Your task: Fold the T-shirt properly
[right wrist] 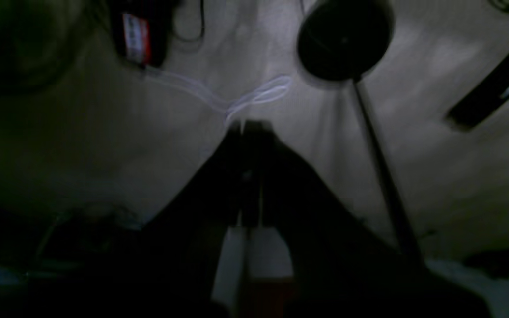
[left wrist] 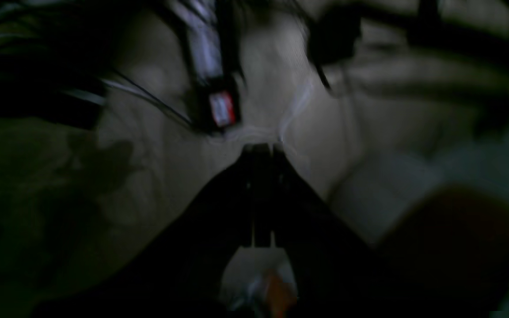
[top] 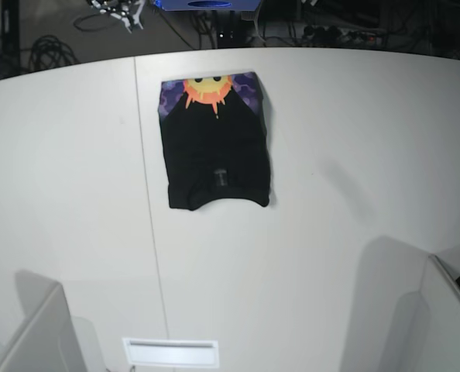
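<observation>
Working left to right across the base view, you are looking at bare white surface [top: 67, 178] on the left, then the T-shirt [top: 217, 155] lying upper centre, folded into a compact rectangle with the sun print showing along its top edge. Neither arm is reaching over it. In the wrist views, the left end effector [left wrist: 262, 150] and right end effector [right wrist: 251, 128] are both showing jaws pressed together, gripping nothing. Judging by this, folding is appearing complete; your next move is calling only for checking the edges.
</observation>
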`<control>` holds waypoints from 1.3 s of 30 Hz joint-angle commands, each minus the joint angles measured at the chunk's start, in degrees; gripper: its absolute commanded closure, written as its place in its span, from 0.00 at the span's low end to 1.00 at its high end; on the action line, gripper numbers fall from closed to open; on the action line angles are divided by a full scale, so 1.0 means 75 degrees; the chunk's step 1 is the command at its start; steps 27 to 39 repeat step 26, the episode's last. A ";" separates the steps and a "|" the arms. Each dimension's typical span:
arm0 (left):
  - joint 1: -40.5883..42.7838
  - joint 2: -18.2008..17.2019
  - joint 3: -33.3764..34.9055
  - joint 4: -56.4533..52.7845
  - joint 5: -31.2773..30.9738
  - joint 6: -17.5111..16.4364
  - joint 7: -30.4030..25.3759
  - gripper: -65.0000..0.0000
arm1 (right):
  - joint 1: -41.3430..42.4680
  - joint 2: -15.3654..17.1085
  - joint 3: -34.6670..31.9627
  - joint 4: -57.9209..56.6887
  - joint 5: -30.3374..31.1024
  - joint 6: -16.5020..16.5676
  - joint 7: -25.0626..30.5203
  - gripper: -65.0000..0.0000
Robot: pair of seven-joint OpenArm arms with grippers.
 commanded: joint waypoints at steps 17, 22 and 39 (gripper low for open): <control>-0.0013 0.0005 0.0350 0.0457 0.0018 0.1259 -0.1291 1.00 | -0.0076 -0.0157 0.0009 -0.0093 -0.0013 -0.0718 0.0845 1.00; -0.0037 0.0005 0.0350 0.0433 0.0018 0.1259 -0.1326 1.00 | -0.0263 -0.0251 -0.0014 -0.0093 -0.0025 -0.0707 0.1197 1.00; -0.0060 0.0005 0.0350 0.0468 0.0018 0.1259 -0.1315 1.00 | -0.0345 -0.0239 -0.0014 -0.0104 -0.0025 -0.0707 0.1701 1.00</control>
